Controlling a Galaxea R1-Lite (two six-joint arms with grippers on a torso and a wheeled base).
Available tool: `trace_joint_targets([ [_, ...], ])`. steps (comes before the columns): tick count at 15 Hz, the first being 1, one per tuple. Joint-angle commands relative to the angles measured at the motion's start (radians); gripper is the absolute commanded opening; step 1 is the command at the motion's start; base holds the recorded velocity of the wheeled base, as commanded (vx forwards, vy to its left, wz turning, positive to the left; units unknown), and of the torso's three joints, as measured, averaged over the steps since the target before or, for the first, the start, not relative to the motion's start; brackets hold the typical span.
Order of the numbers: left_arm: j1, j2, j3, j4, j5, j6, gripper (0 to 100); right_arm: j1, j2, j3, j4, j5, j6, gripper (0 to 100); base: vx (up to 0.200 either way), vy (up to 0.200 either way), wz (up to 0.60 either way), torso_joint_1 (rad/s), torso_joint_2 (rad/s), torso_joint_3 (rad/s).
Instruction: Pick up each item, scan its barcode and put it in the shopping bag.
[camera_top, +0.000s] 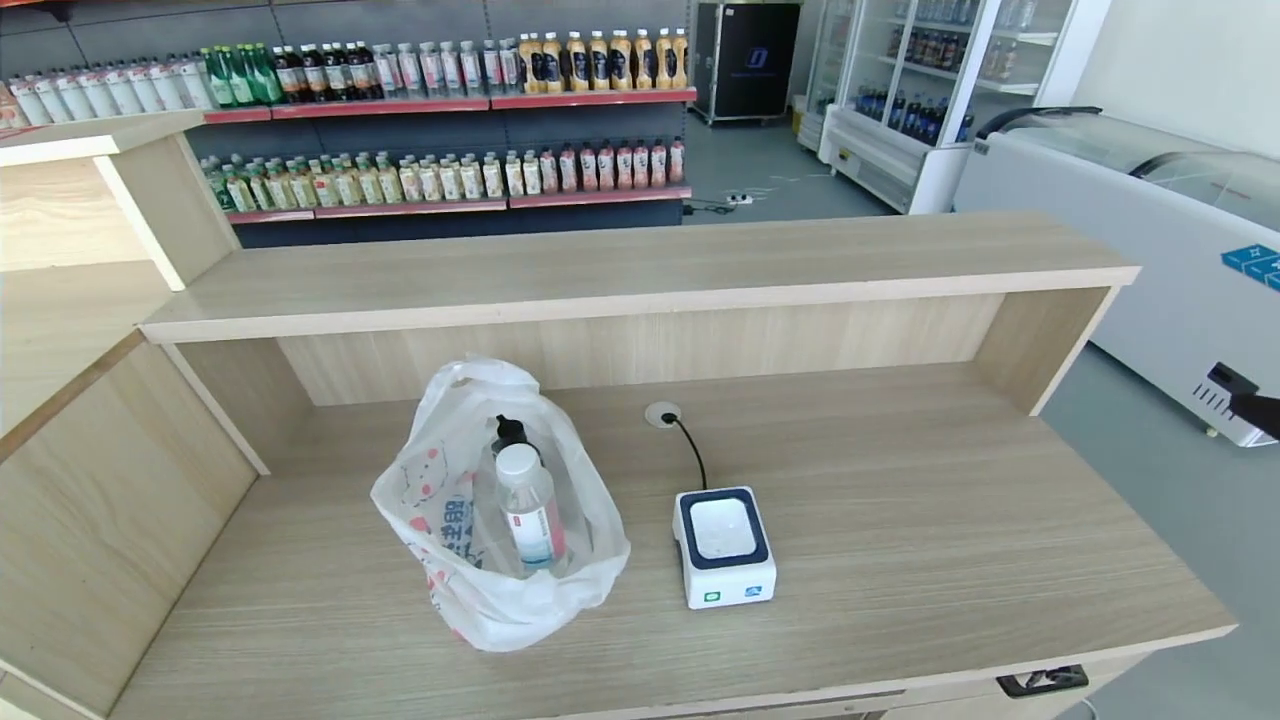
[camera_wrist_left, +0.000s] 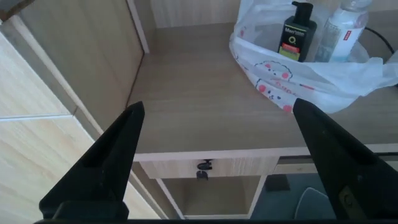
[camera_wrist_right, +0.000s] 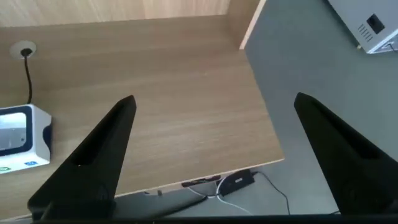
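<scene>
Two bottles, clear bottle (camera_top: 530, 515) and pump bottle (camera_top: 510, 432), stand inside the shopping bag (camera_top: 440, 500) near the counter's (camera_top: 950, 520) front edge, beside the scanner (camera_top: 722, 545). Likely all scanned, so I hold left gripper (camera_wrist_left: 216, 107) and right gripper (camera_wrist_right: 214, 98) spread, empty.

Four things on the table (camera_top: 900, 520)
One shopping bag (camera_top: 440, 525); two bottles inside: one clear bottle (camera_top: 531, 512), one black pump bottle (camera_top: 511, 433); one scanner (camera_top: 724, 546).

Wooden counter (camera_top: 900, 520), shopping bag (camera_top: 455, 600), scanner (camera_top: 724, 545) (cabled) beside
</scene>
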Motion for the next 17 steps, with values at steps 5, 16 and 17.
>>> trace_joint_targets([
  [5, 0.000, 0.000, 0.000, 0.000, 0.000, 0.000, 100, 0.050, -0.790, 0.721, 0.066, -0.060, 0.082, 100, 0.000, 0.000, 0.00, 0.000, 0.00, 0.000],
  [16, 0.000, 0.000, 0.000, 0.000, 0.000, 0.000, 100, 0.131, -0.995, 0.717, 0.092, -0.070, 0.091, 100, 0.000, 0.000, 0.00, 0.000, 0.00, 0.000],
  [17, 0.000, 0.000, 0.000, 0.000, 0.000, 0.000, 100, 0.133, -0.997, 0.717, 0.092, -0.070, 0.090, 100, 0.000, 0.000, 0.00, 0.000, 0.00, 0.000],
])
